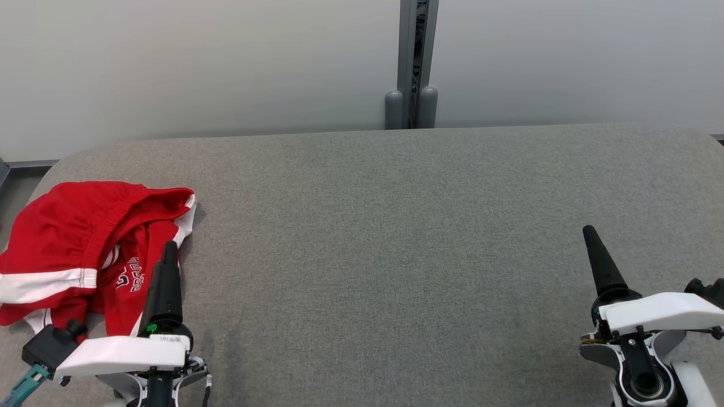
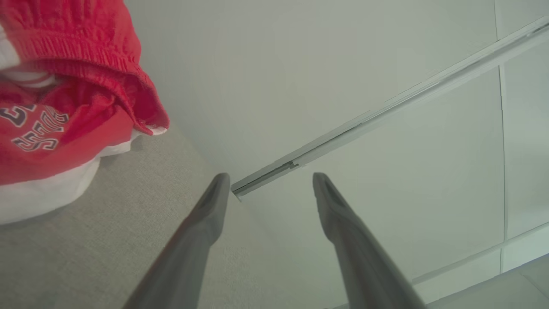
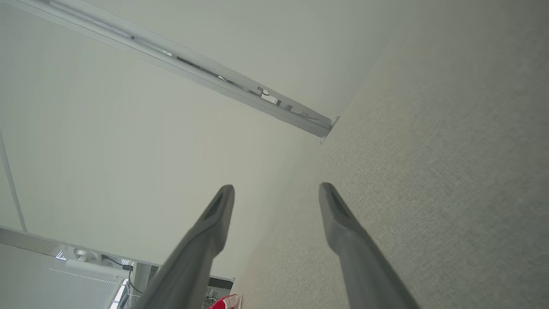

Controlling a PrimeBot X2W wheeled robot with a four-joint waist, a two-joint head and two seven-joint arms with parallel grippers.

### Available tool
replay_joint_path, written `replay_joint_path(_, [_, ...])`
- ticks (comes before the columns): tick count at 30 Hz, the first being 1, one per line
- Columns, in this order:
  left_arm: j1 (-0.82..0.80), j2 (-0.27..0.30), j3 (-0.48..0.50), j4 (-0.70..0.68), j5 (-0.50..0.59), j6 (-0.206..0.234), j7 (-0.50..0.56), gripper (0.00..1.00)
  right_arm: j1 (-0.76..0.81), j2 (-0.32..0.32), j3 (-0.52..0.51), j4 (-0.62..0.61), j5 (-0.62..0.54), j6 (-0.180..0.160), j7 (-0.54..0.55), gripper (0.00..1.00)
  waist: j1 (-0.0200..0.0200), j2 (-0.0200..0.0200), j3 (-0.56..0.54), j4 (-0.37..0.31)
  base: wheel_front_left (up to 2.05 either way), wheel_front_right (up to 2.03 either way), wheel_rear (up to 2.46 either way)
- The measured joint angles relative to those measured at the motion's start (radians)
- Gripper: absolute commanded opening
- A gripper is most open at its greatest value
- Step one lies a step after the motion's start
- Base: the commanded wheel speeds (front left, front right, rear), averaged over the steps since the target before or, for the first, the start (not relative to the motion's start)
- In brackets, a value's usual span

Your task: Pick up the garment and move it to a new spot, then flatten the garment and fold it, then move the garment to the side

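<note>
Head view: shows a grey, fabric-covered bench (image 1: pixel 396 226) set against a pale wall (image 1: pixel 226 56), with a grey post (image 1: pixel 411 62) rising at the far edge. Catches the left hand (image 1: pixel 168 249) edge-on, dark fingers (image 1: pixel 167 282) lined up one behind the other and pointing away from the robot. Puts the red garment (image 1: pixel 73 243) just to the outer side of that hand and a little beyond its fingertips: a crumpled heap on the bench, elastic waistband gathered along the top, white stripes and dark lettering showing. Finds the right hand (image 1: pixel 589 232) well apart from the garment, across the whole width of the bench, poised over bare grey fabric. Left wrist view: makes the left hand's state plain, jaws spread wide with nothing between them. Sets the garment off to one side of the fingertips and slightly ahead, near but not touching, outside the gap. Right wrist view: gives the same reading for the right hand, jaws wide apart and empty, bench running ahead of one finger and wall ahead of the other. Picks up a small scrap of red low between the finger bases, likely the same garment, too small to read.
</note>
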Motion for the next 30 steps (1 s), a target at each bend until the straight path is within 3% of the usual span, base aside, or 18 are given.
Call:
replay_joint_path(6, [-0.005, 0.003, -0.025, -0.013, 0.150, 0.010, -0.017, 1.00, 0.003, -0.001, 0.032, -0.018, -0.146, 0.000, -0.024, 1.00, 0.0000, 0.0000, 0.001, -0.001, 0.00, 0.00, 0.00])
replay_joint_path(11, [-0.015, 0.004, -0.048, -0.028, 0.267, 0.045, -0.032, 1.00, 0.004, -0.001, 0.054, -0.033, -0.262, 0.000, -0.044, 1.00, 0.0000, 0.0000, 0.001, -0.002, 0.00, 0.00, 0.00])
replay_joint_path(19, [-0.015, 0.006, -0.065, -0.030, 0.376, 0.095, -0.051, 1.00, 0.024, -0.002, 0.048, -0.051, -0.367, 0.001, -0.072, 1.00, 0.0000, 0.0000, 0.001, -0.003, 0.00, 0.00, 0.00])
replay_joint_path(30, [-0.016, 0.008, -0.108, -0.050, 0.541, 0.128, -0.073, 1.00, 0.025, -0.003, 0.079, -0.080, -0.496, 0.001, -0.112, 1.00, 0.0000, 0.0000, 0.004, -0.007, 0.00, 0.00, 0.00])
